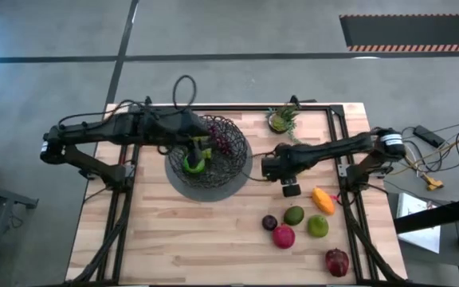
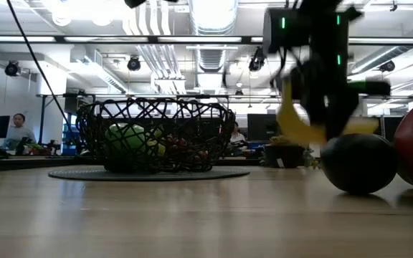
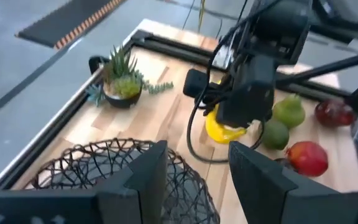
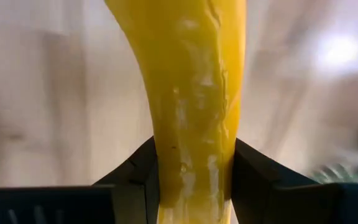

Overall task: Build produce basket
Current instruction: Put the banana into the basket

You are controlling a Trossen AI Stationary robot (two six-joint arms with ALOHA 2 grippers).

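The black wire basket [image 1: 233, 182] stands on its grey disc base left of the table's middle. It holds a green apple [image 1: 193, 164] and purple grapes [image 1: 222, 143]; the low view shows the apple [image 2: 126, 137] through the wire. My left gripper [image 3: 194, 180] hovers open over the basket rim [image 3: 98, 163]. My right gripper [image 1: 272, 167] is just right of the basket, shut on the yellow banana [image 2: 297, 123]. An orange piece [image 1: 323, 199], dark plum [image 1: 269, 222], lime [image 1: 294, 215], avocado [image 1: 318, 227], red apple [image 1: 284, 237] and pomegranate [image 1: 337, 261] lie on the table's near right part. My right gripper pinches the banana [image 4: 194, 143] between its two fingers [image 4: 143, 180], which lie across it, one on each side. The fingers come from above, pointing down. The banana [image 3: 224, 132] hangs below them, lifted clear of the table.
A small potted green plant [image 1: 281, 119] stands at the table's far edge, right of the basket. Black rails run along the table's edges [image 1: 337, 139]. Bare wood lies in front of the basket and on the near left.
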